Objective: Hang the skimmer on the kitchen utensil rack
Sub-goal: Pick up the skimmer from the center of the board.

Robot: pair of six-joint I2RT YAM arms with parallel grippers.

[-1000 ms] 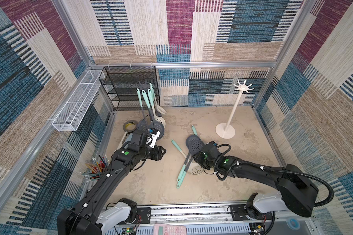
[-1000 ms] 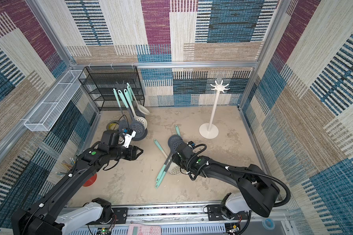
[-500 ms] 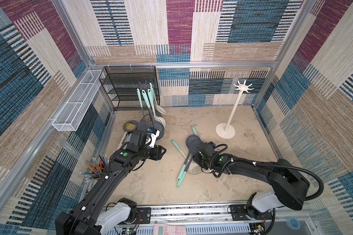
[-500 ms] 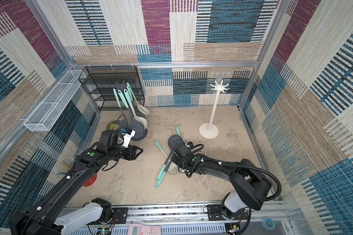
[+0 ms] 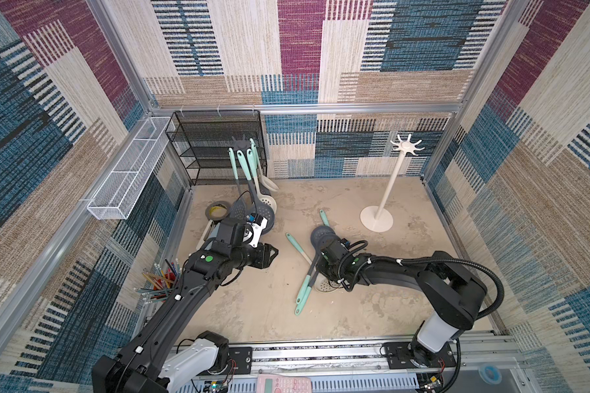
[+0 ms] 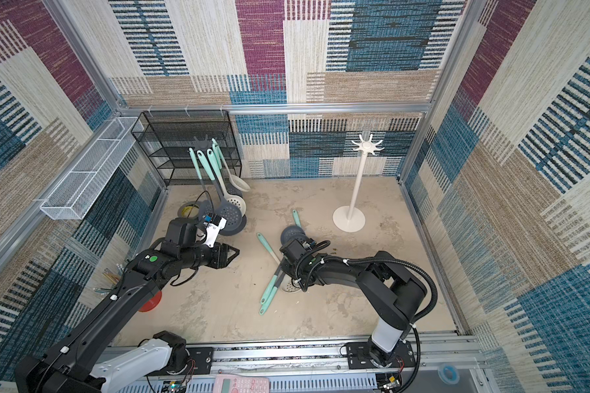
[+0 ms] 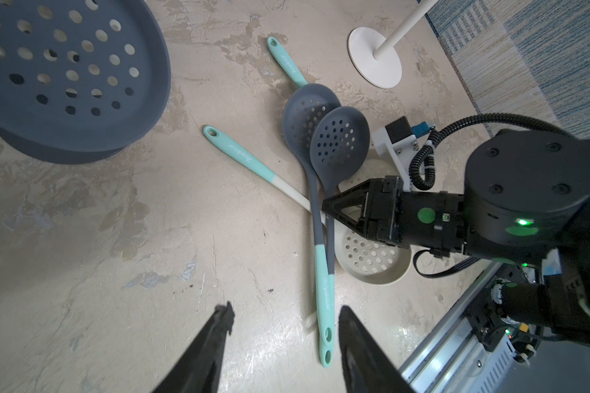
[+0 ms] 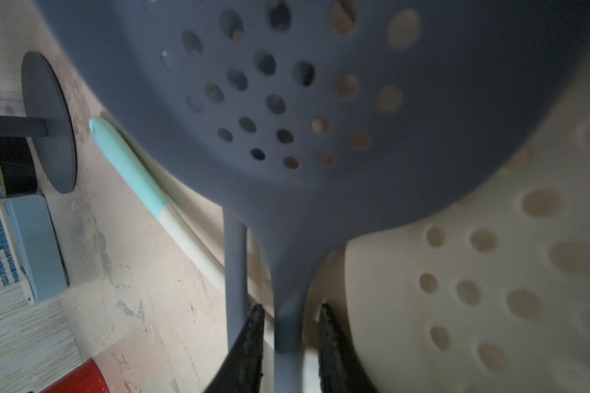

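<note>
Two grey skimmers (image 7: 339, 139) lie stacked on the floor, their teal handles (image 5: 302, 296) side by side, across a white skimmer (image 5: 326, 285). My right gripper (image 8: 288, 308) is low over them. Its jaws stand narrowly apart on either side of one grey handle (image 8: 286, 326), with slim gaps showing. My left gripper (image 7: 285, 309) hovers open and empty to the left (image 5: 275, 253). The dark utensil rack (image 5: 242, 146) at the back left carries several hanging utensils. A white rack (image 5: 406, 146) at the back right is bare.
Another teal handle (image 5: 324, 217) pokes out behind the pile. A black mesh shelf (image 5: 215, 149), a white wire basket (image 5: 126, 170) and a tape roll (image 5: 217, 211) are at the back left. A red pencil cup (image 5: 160, 282) sits by the left wall.
The right gripper's jaws have narrowed round the grey skimmer handle and the arm has shifted slightly left. The skimmers and the left arm have not moved.
</note>
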